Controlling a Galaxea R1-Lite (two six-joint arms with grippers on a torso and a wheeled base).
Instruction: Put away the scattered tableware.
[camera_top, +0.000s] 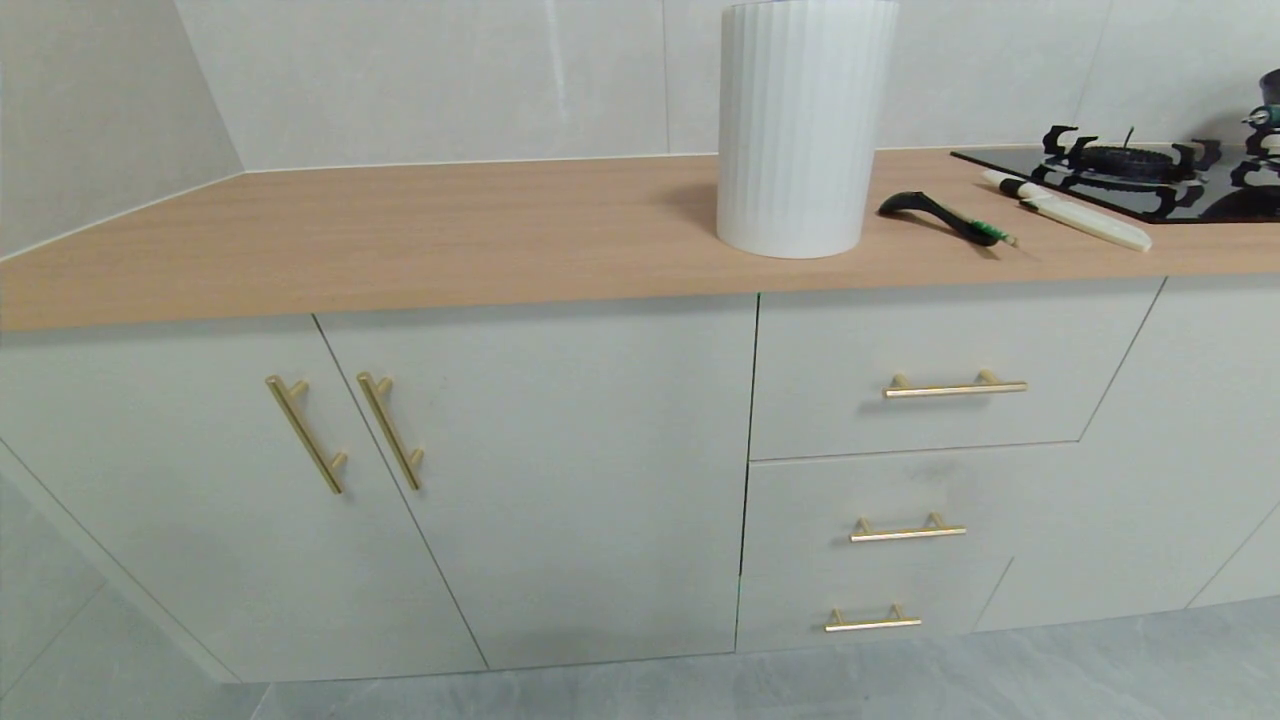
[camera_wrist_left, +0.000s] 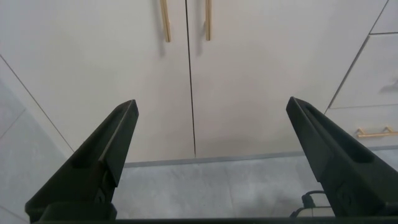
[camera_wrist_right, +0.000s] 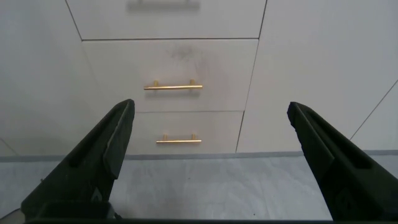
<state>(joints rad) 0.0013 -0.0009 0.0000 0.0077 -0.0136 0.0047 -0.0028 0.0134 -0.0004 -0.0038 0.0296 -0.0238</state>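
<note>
On the wooden countertop (camera_top: 400, 240) stands a tall white ribbed container (camera_top: 800, 125). To its right lie a black-handled utensil with a green tip (camera_top: 945, 218) and a white knife (camera_top: 1070, 210) with a black band, partly over the hob edge. My left gripper (camera_wrist_left: 211, 134) is open, low down, facing the double cabinet doors (camera_wrist_left: 186, 74). My right gripper (camera_wrist_right: 211, 134) is open too, low before the lower drawers (camera_wrist_right: 174, 74). Nothing is between either pair of fingers.
A black gas hob (camera_top: 1150, 175) sits at the counter's far right. Under the counter are two doors with gold handles (camera_top: 345, 432) and a stack of three drawers with gold bar handles (camera_top: 955, 387). Grey tiled floor (camera_top: 700, 690) lies in front.
</note>
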